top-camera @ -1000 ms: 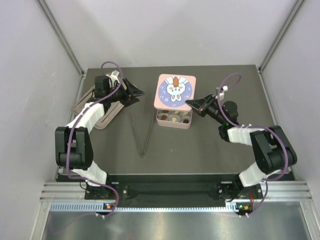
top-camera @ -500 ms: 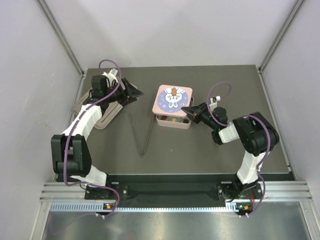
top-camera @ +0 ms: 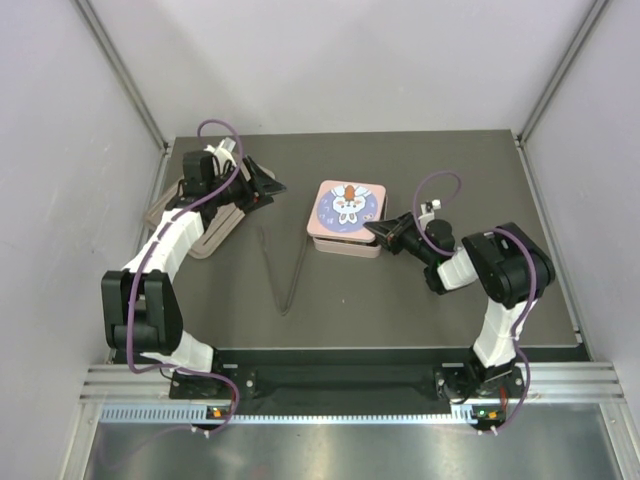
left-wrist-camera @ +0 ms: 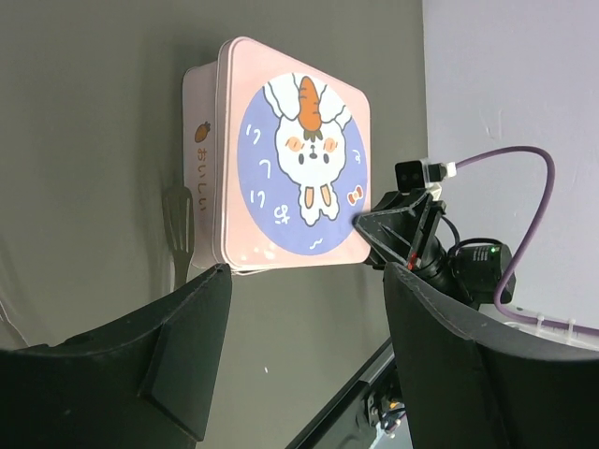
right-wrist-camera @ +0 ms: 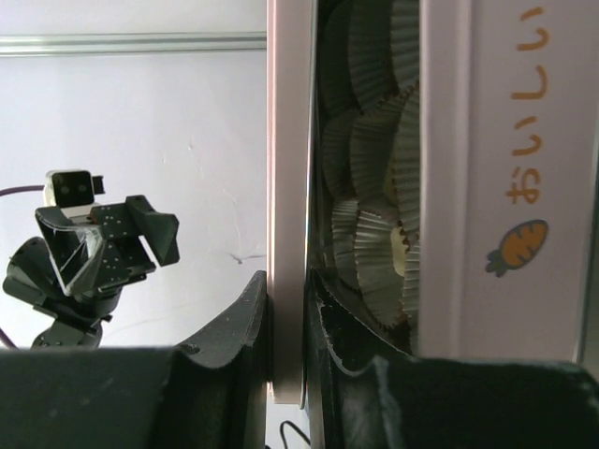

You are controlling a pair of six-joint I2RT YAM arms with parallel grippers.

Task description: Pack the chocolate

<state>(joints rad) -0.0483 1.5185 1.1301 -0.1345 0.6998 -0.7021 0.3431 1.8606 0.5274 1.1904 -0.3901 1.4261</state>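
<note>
Right tool (top-camera: 378,228) pinching lid (top-camera: 346,205) edge; lid resting almost flush over tin (top-camera: 345,246) on bench (top-camera: 450,170). Chocolate judged inside, hidden among paper cups (right-wrist-camera: 374,253). Left tool (top-camera: 268,185) gaping empty near tray (top-camera: 200,238). Filling looking done; remaining: seating lid fully, letting go.

The dark grey table (top-camera: 400,300) fills the floor of a booth with pale walls. A square pink tin (top-camera: 345,246) stands near its middle, and the rabbit-printed lid (top-camera: 345,203) sits over it with a gap along one side. Thin tongs (top-camera: 286,305) lie spread in a V just left of the tin, and a beige tray (top-camera: 213,243) lies near the far left corner.
</note>
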